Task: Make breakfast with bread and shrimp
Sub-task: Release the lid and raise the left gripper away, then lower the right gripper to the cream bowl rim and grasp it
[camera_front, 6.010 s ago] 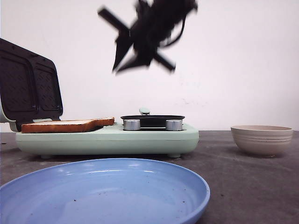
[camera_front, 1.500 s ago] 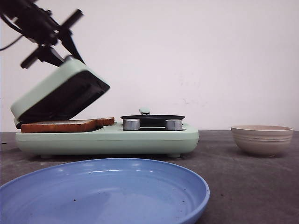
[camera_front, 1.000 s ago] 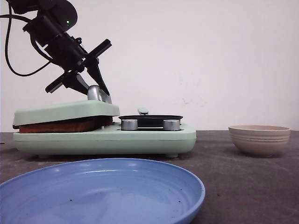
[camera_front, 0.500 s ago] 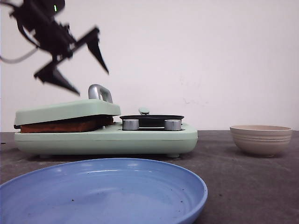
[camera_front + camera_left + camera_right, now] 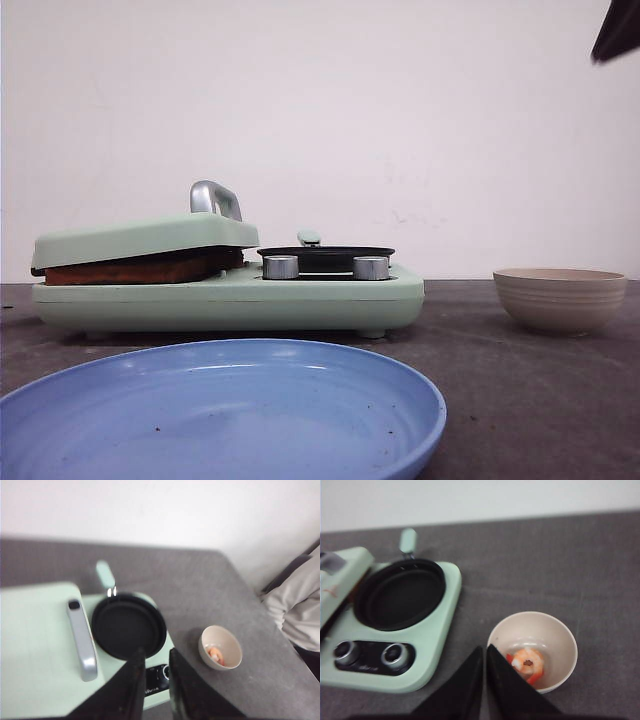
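Under the shut lid (image 5: 140,238) I see bread (image 5: 130,270) toasting; shrimp (image 5: 527,663) waits in the bowl (image 5: 560,635) at three o'clock, pan (image 5: 127,630) bare. Left gripper (image 5: 155,680) narrowly parted, right gripper (image 5: 484,680) pinched, both empty.

Black, matte, tapered fingers (image 5: 134,690) on left gripper (image 5: 152,680); same black wedge-shaped fingers (image 5: 470,680) on right gripper (image 5: 485,675).

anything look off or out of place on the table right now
One small thing: the sandwich maker lid is not fully shut. It rests at a slight tilt on the bread, whose brown crust shows in the gap along the front. The pan is empty, the shrimp sits in the bowl, and nothing looks spilled.
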Available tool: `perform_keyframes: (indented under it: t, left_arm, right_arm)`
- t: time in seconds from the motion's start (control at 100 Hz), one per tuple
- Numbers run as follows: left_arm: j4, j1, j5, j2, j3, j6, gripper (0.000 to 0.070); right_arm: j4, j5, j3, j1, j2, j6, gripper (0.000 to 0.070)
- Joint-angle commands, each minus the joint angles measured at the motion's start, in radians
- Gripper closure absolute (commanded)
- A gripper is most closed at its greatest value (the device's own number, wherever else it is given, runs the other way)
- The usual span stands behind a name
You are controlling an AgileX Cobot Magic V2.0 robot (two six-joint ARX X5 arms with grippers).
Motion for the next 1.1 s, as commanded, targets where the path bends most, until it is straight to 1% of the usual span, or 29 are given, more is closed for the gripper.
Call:
perform_keyframes:
  t: [0.0,0.06,0.1,0.2,0.32,0.43,0.46,0.48,0.57,0.67,0.7,0.77,0.8,0.93,1.09]
  left_arm:
    - [-0.018,-0.009,-0.018,-0.039,0.019,0.052,0.07]
    - [-0.041,-0.011,-0.023,-0.087,0.019,0.055,0.07]
    - [-0.055,-0.011,-0.023,-0.113,0.019,0.057,0.07]
    - [-0.09,-0.011,-0.03,-0.171,0.019,0.069,0.07]
    - [-0.134,-0.011,-0.052,-0.222,0.019,0.082,0.07]
    - [-0.151,-0.011,-0.052,-0.256,0.019,0.09,0.07]
    - [-0.151,-0.011,-0.053,-0.264,0.019,0.097,0.07]
    - [-0.15,-0.011,-0.053,-0.268,0.019,0.102,0.07]
    - [-0.149,-0.011,-0.053,-0.283,0.019,0.114,0.07]
    - [-0.154,-0.011,-0.054,-0.286,0.019,0.133,0.07]
    - [-0.157,-0.011,-0.055,-0.286,0.019,0.134,0.07]
    - [-0.166,-0.011,-0.056,-0.286,0.019,0.135,0.07]
    - [-0.167,-0.011,-0.056,-0.286,0.019,0.134,0.07]
    - [-0.167,-0.011,-0.056,-0.284,0.019,0.134,0.07]
    - [-0.166,-0.011,-0.056,-0.284,0.019,0.135,0.07]
  right_arm:
    - [0.014,-0.042,0.069,-0.061,0.086,0.009,0.0696]
    - [0.009,-0.06,0.114,-0.109,0.163,0.009,0.0693]
    - [0.003,-0.06,0.142,-0.14,0.21,0.009,0.0671]
    - [-0.014,-0.072,0.196,-0.206,0.321,0.011,0.0543]
    - [-0.031,-0.087,0.228,-0.247,0.434,0.015,0.0468]
    - [-0.047,-0.087,0.23,-0.273,0.516,0.037,0.0297]
    - [-0.051,-0.092,0.23,-0.279,0.537,0.043,0.0266]
    - [-0.053,-0.1,0.23,-0.283,0.55,0.045,0.0259]
    - [-0.053,-0.147,0.23,-0.296,0.598,0.052,0.026]
    - [-0.037,-0.159,0.23,-0.301,0.639,0.076,0.0264]
    - [-0.035,-0.156,0.23,-0.301,0.647,0.082,0.0286]
    - [-0.028,-0.15,0.23,-0.304,0.669,0.089,0.0366]
    - [-0.027,-0.147,0.23,-0.307,0.679,0.092,0.0383]
    - [-0.022,-0.153,0.23,-0.317,0.718,0.111,0.0383]
    - [-0.002,-0.188,0.23,-0.322,0.75,0.12,0.0383]
